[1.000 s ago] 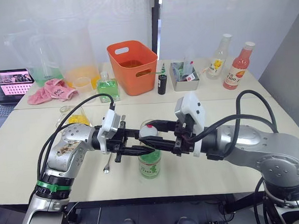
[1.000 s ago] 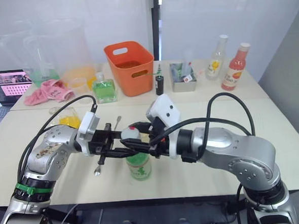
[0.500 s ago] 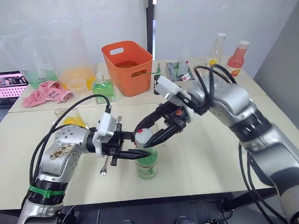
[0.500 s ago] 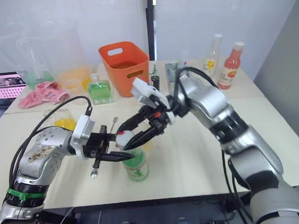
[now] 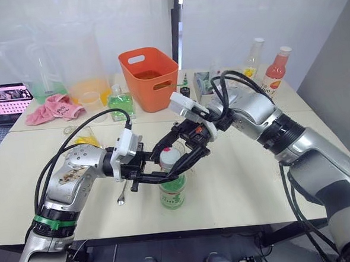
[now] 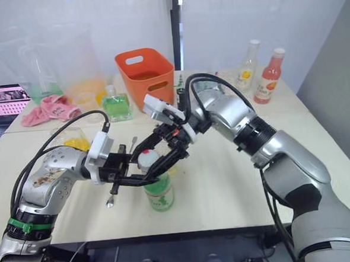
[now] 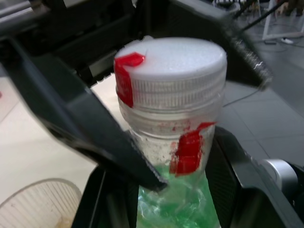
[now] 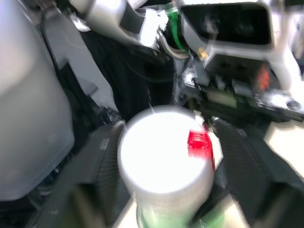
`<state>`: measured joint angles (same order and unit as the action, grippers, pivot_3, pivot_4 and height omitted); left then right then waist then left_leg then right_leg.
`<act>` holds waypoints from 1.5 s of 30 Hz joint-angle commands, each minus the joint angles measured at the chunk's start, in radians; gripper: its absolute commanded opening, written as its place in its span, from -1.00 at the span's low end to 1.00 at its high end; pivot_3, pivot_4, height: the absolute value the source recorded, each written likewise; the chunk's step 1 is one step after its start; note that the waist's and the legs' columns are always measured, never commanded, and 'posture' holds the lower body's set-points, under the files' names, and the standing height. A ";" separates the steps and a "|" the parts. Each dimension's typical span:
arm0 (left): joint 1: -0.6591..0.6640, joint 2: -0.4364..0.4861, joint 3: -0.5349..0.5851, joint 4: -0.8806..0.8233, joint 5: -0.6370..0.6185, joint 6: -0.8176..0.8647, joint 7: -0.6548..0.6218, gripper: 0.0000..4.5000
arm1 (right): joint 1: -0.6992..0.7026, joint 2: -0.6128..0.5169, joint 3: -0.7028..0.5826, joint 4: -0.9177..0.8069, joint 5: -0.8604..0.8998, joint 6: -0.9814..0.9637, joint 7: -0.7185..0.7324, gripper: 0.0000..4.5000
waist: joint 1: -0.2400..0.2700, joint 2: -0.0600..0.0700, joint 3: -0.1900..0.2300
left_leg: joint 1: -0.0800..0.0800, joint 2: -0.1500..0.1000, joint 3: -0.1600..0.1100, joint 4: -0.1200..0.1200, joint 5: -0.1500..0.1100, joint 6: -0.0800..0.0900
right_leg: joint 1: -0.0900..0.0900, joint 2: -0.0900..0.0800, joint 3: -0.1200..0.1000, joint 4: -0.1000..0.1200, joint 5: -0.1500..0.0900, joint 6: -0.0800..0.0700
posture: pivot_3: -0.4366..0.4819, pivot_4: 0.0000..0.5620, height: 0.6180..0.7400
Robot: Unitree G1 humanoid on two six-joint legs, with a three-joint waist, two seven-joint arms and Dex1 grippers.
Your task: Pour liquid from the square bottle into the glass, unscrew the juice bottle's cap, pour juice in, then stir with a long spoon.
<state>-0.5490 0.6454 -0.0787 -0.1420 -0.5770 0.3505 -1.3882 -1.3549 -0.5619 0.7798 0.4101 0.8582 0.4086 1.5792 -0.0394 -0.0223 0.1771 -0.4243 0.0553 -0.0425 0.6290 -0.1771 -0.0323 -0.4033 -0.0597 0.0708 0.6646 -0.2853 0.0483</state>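
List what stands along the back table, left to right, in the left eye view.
Open laptop → crumpled pink cloth → translucent plastic cup → square glass bottle of green liquid → orange plastic bin → clear bottle with yellow label → pink-red bottle with white cap.

The juice bottle [image 5: 173, 187] stands upright, white cap [image 7: 172, 64] still on.
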 commanded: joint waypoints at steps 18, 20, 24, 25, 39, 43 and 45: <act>0.031 -0.040 -0.028 0.031 0.027 -0.046 0.003 -0.22 | 0.720 -0.097 -0.721 -1.124 0.201 0.515 -1.131 0.99 | 0.025 0.000 0.000 | -0.003 -0.002 -0.004 0.002 0.000 0.000 | 0.002 0.000 0.000 -0.003 -0.001 0.001 | -0.05 -0.47 0.99; 0.026 -0.034 -0.024 0.042 0.024 -0.046 -0.008 -0.22 | 0.725 -0.077 -0.720 -1.135 0.203 0.537 -1.196 0.99 | 0.024 0.000 0.000 | -0.002 -0.002 -0.004 0.002 0.000 0.000 | 0.002 0.000 0.000 -0.003 -0.001 0.001 | -0.05 -0.47 0.99; 0.011 -0.031 -0.020 0.063 0.024 -0.047 -0.022 -0.22 | 0.720 -0.052 -0.722 -1.139 0.219 0.569 -1.266 0.99 | 0.025 0.000 0.000 | -0.002 -0.002 -0.004 0.002 0.000 0.000 | 0.003 0.000 0.000 -0.003 -0.001 0.001 | -0.05 -0.47 0.99; 0.010 -0.031 -0.020 0.065 0.024 -0.047 -0.024 -0.22 | 0.716 -0.044 -0.720 -1.138 0.218 0.572 -1.282 0.99 | 0.024 0.000 0.000 | -0.002 -0.002 -0.004 0.002 0.000 0.000 | 0.003 0.000 0.000 -0.003 -0.001 0.001 | -0.05 -0.47 0.99; 0.004 -0.028 -0.021 0.065 0.028 -0.042 -0.024 -0.22 | 0.718 0.003 -0.708 -1.147 0.211 0.593 -1.367 -0.24 | 0.021 0.000 0.000 | -0.002 -0.002 -0.004 0.002 0.000 0.000 | 0.003 0.000 0.000 -0.003 -0.001 0.001 | -0.05 -0.47 0.99; 0.011 -0.024 -0.020 0.052 0.029 -0.037 -0.017 -0.22 | 0.712 0.015 -0.701 -1.141 0.174 0.557 -1.344 -0.24 | 0.021 0.000 0.000 | -0.001 -0.002 -0.004 0.002 0.000 0.000 | 0.003 0.000 0.000 -0.003 -0.001 0.001 | -0.05 -0.47 0.99; 0.015 -0.021 -0.020 0.045 0.029 -0.035 -0.014 -0.22 | 0.712 0.023 -0.698 -1.137 0.159 0.538 -1.323 -0.24 | 0.021 0.000 0.000 | -0.001 -0.002 -0.004 0.002 0.000 0.000 | 0.003 0.000 0.000 -0.003 -0.001 0.001 | -0.05 -0.47 0.99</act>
<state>-0.5510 0.6086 -0.0762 -0.0786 -0.5777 0.3070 -1.4021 -0.6236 -0.5466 0.1056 -0.7224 1.0457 0.9995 0.2510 -0.0186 -0.0227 0.1769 -0.4259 0.0531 -0.0466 0.6309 -0.1769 -0.0321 -0.4005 -0.0598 0.0710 0.6617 -0.2861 0.0492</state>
